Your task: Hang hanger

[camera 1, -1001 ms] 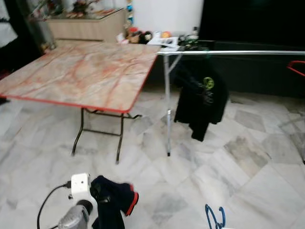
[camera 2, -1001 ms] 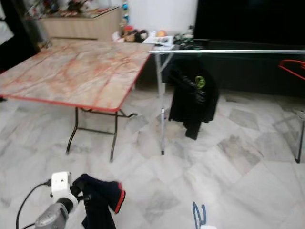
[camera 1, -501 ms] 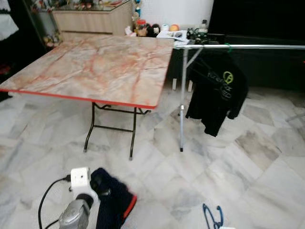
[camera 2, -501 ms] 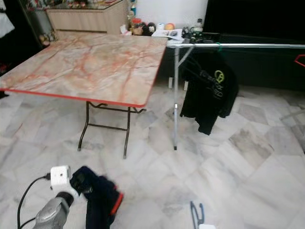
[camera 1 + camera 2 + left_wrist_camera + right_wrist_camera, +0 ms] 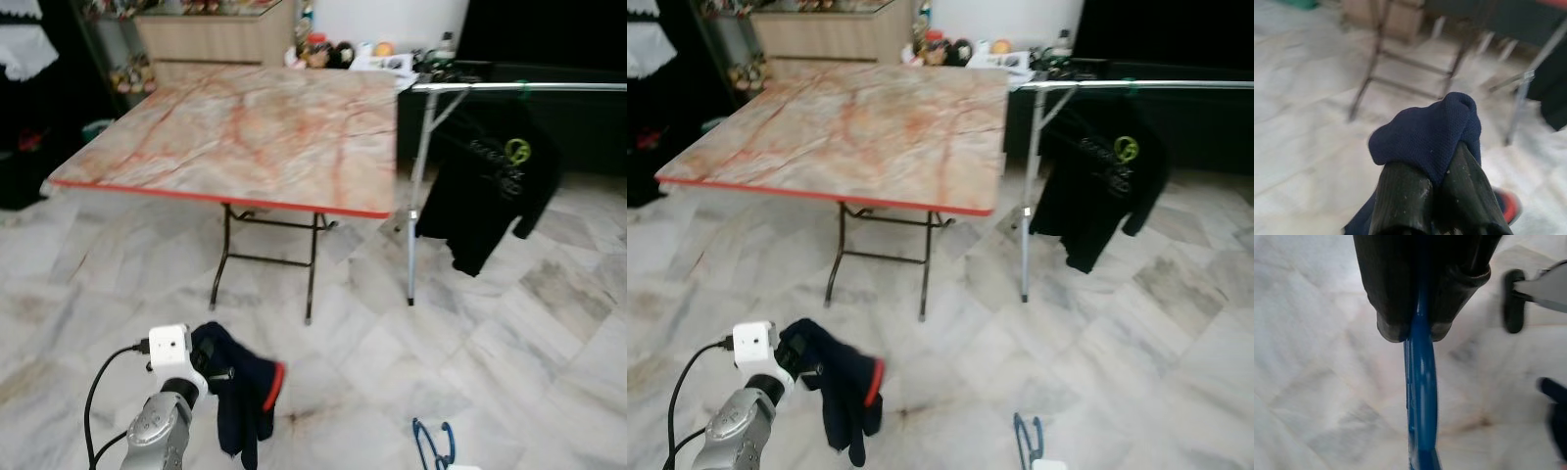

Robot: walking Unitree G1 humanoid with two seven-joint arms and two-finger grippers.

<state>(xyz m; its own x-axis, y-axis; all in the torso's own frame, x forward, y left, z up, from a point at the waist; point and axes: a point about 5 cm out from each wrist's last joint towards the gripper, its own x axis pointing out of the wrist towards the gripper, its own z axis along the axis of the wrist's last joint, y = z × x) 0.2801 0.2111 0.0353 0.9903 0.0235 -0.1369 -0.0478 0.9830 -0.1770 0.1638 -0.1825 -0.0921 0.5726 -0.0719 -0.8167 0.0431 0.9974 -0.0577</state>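
A blue plastic hanger (image 5: 1420,396) sticks out from between the fingers of my right gripper (image 5: 1415,330), which is shut on it; its hook (image 5: 434,443) pokes up at the bottom of the eye views. My left gripper (image 5: 1435,181) is shut on a navy garment with red trim (image 5: 240,392), which dangles low at my left. A silver clothes rail (image 5: 529,87) stands to the right of the table, with a black T-shirt (image 5: 487,181) hanging from it on a green hanger.
A folding table with a marble-pattern top and red edge (image 5: 255,132) stands ahead on black legs. Behind it are a wooden cabinet (image 5: 211,39) and clutter on a low shelf (image 5: 372,54). Marble floor tiles (image 5: 549,343) stretch around.
The whole scene has slid to the right across the frames, so the camera has turned left. The navy garment hangs a little higher and more unfolded from my left gripper. Both grips are unchanged.
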